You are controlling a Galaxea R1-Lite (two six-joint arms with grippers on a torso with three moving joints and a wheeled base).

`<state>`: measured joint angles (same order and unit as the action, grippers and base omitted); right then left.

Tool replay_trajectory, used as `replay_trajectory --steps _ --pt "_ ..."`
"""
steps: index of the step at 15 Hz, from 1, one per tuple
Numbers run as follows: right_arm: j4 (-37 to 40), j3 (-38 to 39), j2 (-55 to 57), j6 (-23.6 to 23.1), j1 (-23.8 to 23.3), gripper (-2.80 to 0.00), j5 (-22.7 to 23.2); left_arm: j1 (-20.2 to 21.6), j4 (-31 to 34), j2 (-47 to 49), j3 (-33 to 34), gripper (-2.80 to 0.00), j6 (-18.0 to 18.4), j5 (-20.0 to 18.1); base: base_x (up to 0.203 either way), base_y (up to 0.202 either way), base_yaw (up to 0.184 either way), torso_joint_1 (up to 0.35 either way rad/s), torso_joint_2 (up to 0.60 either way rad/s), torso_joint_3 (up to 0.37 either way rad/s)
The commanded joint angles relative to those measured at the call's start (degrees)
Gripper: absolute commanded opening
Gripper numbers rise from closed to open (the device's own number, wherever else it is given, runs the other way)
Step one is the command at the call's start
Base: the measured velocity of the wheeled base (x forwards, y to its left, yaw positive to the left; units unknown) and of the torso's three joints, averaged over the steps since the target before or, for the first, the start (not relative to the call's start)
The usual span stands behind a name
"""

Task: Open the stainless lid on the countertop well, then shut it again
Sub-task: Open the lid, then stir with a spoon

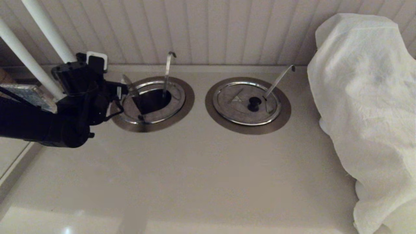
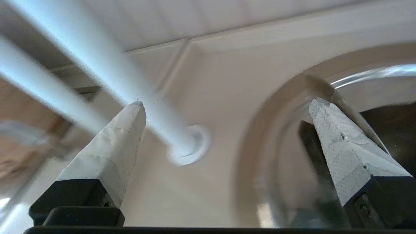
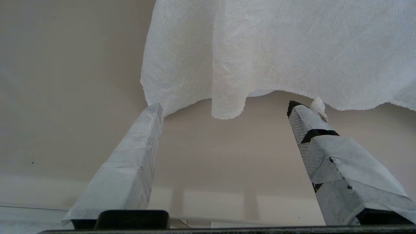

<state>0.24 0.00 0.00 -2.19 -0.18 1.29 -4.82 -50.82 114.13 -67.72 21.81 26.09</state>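
The stainless lid stands tilted up on its left side, and the dark opening of the countertop well shows beside it. The near-upright ladle handle rises from that opening. My left gripper hovers at the well's left rim. In the left wrist view this gripper is open with nothing between its fingers, and the lid's raised edge runs along the outside of one finger, over the bronze ring. My right gripper is open, low over the counter by the cloth's hem.
The twin lid lies shut in its ring, its ladle handle leaning far right. A draped white cloth fills the right side. Two white poles rise behind my left arm, one footed near the well.
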Motion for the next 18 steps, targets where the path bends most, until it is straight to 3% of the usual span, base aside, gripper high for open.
replay_trajectory --steps 1,6,12,14,15,18 --pt "0.0 0.1 -0.1 0.0 0.0 0.0 0.0 2.1 -0.1 -1.6 2.2 0.0 1.2 -1.6 0.0 0.0 0.0 0.0 0.0 0.0" --pt "0.0 0.1 -0.1 0.0 0.0 0.0 0.1 8.9 0.0 -7.3 10.6 0.0 9.8 -3.6 0.0 0.0 0.0 0.006 0.0 -0.002" --pt "0.0 0.1 -0.1 -0.1 0.0 0.0 0.0 10.4 1.3 -13.4 8.0 0.0 10.0 -4.8 0.0 0.0 0.0 0.0 0.0 0.0" --pt "0.0 0.1 -0.1 0.0 0.0 0.0 0.0 8.7 1.4 -13.8 4.0 0.0 7.3 -5.0 0.0 0.0 0.0 0.0 0.0 0.0" --pt "0.0 0.1 -0.1 0.0 0.0 0.0 0.0 6.3 2.4 -13.5 2.5 0.0 3.9 -5.0 0.0 0.0 0.0 0.0 0.0 0.0" --pt "0.0 0.1 -0.1 0.0 0.0 0.0 0.1 0.7 16.7 -10.9 -3.8 0.0 -10.6 -5.5 0.0 0.0 0.0 0.0 0.0 0.0"
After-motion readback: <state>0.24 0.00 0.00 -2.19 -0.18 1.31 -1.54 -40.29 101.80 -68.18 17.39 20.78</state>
